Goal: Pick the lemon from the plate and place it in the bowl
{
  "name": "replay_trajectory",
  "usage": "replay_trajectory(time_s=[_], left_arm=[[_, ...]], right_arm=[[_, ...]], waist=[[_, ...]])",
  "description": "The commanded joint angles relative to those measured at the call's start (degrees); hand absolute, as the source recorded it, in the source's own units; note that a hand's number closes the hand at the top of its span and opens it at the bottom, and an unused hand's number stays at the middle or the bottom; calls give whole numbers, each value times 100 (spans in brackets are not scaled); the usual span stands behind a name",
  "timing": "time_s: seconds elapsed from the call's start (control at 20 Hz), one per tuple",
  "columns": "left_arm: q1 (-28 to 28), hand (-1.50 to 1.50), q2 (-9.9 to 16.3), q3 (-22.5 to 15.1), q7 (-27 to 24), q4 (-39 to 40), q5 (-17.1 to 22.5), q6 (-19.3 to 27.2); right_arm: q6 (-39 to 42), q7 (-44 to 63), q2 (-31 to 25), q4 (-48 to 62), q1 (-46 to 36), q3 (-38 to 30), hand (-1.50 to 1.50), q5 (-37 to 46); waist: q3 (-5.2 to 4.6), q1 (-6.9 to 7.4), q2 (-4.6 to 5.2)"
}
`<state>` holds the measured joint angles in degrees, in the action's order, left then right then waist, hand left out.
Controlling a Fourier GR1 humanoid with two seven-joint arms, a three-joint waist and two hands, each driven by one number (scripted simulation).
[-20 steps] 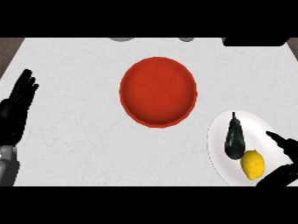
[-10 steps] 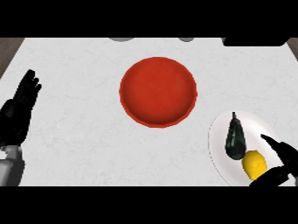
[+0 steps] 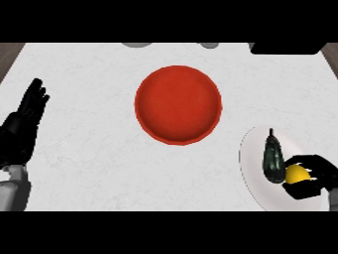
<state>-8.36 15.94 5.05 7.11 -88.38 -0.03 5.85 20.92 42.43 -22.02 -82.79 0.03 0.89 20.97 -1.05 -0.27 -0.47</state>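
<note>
A: Head view puts the right robot hand [image 3: 312, 177] on the white plate [image 3: 253, 149] at the near right of the bench [image 3: 91, 149]. What changed?

B: 1 second ago that hand lay beside the plate with its fingers spread. Half a second ago it had slid over the rim. Now the fingers are curled round the lemon [image 3: 297, 173], with yellow showing between them.

A: So it has hold of the fruit?

B: It looks closed on it, yes, though the lemon still sits low on the plate, so I judge the lift has not started.

A: And the dark thing beside it?

B: A dark green vegetable [image 3: 273, 158] lies just left of the lemon, touching or nearly touching the hand. It could get nudged as the lemon comes up.

A: The other hand?

B: The left robot hand [image 3: 21, 129] rests open, fingers up, at the left edge. It has barely moved.

A: Where must the lemon go?

B: Into the red bowl [image 3: 178, 104], far and left of the plate, with nothing visible in it.
</note>
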Motion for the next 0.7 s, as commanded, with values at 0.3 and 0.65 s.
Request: replay_trajectory(time_s=[0.3,0.65], left_arm=[[-166,0,-6,30,267,-166,-10,-32],[-394,0,-23,-237,11,56,-38,-335]], right_arm=[[-566,-959,416,593,97,144,150,409],[-1151,400,1669,230,-1909,1884,150,2070]], waist=[[111,37,45],[75,878,162]])
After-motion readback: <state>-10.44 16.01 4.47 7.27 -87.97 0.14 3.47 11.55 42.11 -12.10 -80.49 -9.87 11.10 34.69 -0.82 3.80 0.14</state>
